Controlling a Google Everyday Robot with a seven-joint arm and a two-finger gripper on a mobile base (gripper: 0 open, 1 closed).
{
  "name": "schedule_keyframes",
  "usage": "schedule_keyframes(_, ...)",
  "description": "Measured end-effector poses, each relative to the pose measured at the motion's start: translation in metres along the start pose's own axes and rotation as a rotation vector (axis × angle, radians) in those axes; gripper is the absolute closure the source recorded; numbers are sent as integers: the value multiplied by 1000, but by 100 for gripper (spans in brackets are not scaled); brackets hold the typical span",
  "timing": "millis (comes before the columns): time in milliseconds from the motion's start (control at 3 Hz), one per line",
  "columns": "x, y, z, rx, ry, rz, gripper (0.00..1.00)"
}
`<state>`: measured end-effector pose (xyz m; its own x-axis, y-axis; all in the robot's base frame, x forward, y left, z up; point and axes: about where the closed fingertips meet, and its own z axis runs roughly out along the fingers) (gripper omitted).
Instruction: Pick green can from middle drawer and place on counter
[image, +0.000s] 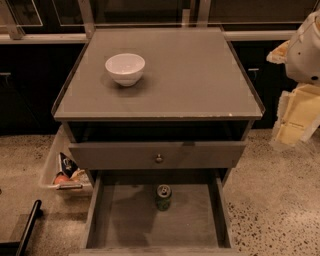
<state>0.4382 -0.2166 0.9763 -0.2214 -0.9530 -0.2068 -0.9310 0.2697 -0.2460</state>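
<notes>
The green can (163, 197) stands upright on the floor of the open middle drawer (125, 220), near the drawer's back and roughly centred, with its silver top showing. The counter (195, 75) is the flat grey cabinet top above. My gripper (294, 120) is a pale yellowish shape below a white arm joint at the right edge. It is beside the counter's right side, well above and to the right of the can, and holds nothing that I can see.
A white bowl (125, 68) sits on the counter's left rear. The drawer with a round knob (158, 158) is slightly open above the can. A clear bin (62, 170) with packets stands left of the cabinet. A black bar (27, 225) lies at the bottom left.
</notes>
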Motion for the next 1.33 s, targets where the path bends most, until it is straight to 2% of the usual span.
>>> schedule_keyframes(333,0,0,0,0,0,0,0)
schedule_keyframes(667,7,5,23,-31,-3,21,0)
schedule_keyframes(1333,34,37,91,-95,-38,48,0)
